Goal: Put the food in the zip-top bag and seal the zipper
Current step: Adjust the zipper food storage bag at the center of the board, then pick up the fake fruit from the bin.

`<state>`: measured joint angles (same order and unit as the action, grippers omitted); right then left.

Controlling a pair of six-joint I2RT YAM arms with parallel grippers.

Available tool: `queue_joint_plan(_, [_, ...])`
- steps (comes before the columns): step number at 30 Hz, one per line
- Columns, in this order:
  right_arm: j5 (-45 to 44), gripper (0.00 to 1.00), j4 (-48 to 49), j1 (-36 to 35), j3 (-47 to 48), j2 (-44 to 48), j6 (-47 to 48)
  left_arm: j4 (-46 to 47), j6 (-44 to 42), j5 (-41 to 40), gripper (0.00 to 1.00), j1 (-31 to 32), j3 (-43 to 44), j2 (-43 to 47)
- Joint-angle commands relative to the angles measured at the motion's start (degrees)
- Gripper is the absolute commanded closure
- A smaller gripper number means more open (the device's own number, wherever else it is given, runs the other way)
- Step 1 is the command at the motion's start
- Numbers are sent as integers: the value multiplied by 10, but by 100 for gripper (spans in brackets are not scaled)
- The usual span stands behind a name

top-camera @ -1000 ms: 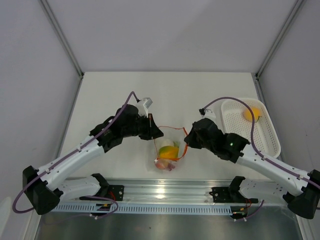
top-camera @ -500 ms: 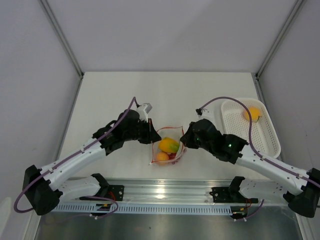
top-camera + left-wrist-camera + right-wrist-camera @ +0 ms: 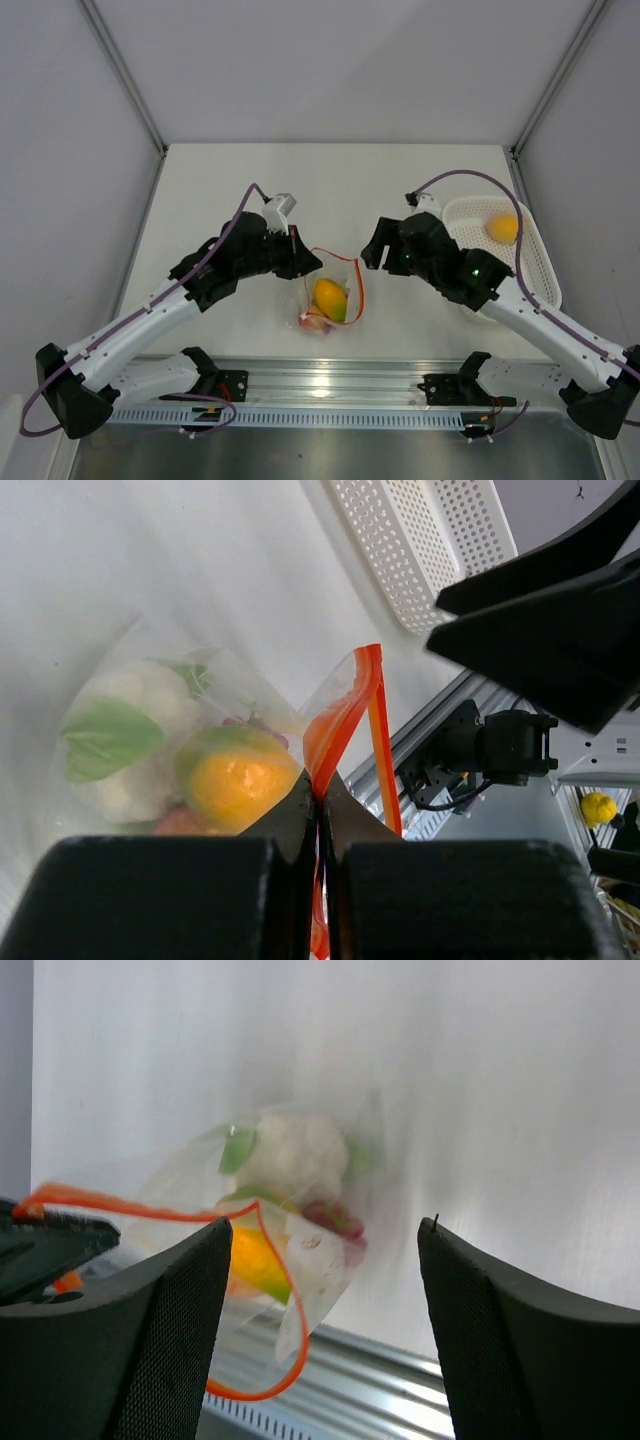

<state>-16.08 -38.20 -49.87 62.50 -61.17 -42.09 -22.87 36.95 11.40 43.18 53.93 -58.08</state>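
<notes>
Blurred food (image 3: 298, 1152) behind cloudy zip-top bag (image 3: 316, 1260)

A white perforated basket (image 3: 536, 256) sits at the right of the white table (image 3: 400, 180), with an aluminium rail (image 3: 330, 385) along the near edge.

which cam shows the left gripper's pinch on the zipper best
Left wrist: the left gripper is shut on the zipper in close-up. Right wrist shows the strip's open loop; top view shows a thin line.
</notes>
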Motion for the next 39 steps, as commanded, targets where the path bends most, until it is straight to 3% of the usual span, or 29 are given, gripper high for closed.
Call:
queue_joint_plan(1, [-17, 23, -60, 59, 54, 31, 52, 43, -10, -9, 99, 1, 12, 1])
queue_joint_plan(4, [-5, 18, -79, 132, 72, 45, 89, 23, -18, -2, 100, 0, 38, -28])
queue_joint_plan(9, [72, 15, -67, 342, 52, 47, 151, 69, -9, 17, 99, 0, 18, -40])
queue_joint_plan(12, [71, 6, -31, 441, 25, 35, 161, 70, -14, 22, 99, 0, 29, -48])
queue_joint_plan(17, [47, 1, 51, 544, -6, -39, 137, 103, -1, 59, 99, 0, 21, -51])
queue_joint_plan(23, [-27, 1, 130, 557, -25, -122, 74, 138, 9, 93, 99, 0, -5, -51])
queue_joint_plan(28, [-62, 1, 224, 568, -65, -159, 17, 100, -18, 92, 99, 0, 28, -78])
queue_joint_plan(34, [-111, 1, 231, 572, -36, -257, -22, 67, -35, 86, 99, 0, 65, -103])
queue_joint_plan(39, [-103, 1, 257, 587, -20, -320, -21, 68, -32, 84, 100, -1, 89, -124])
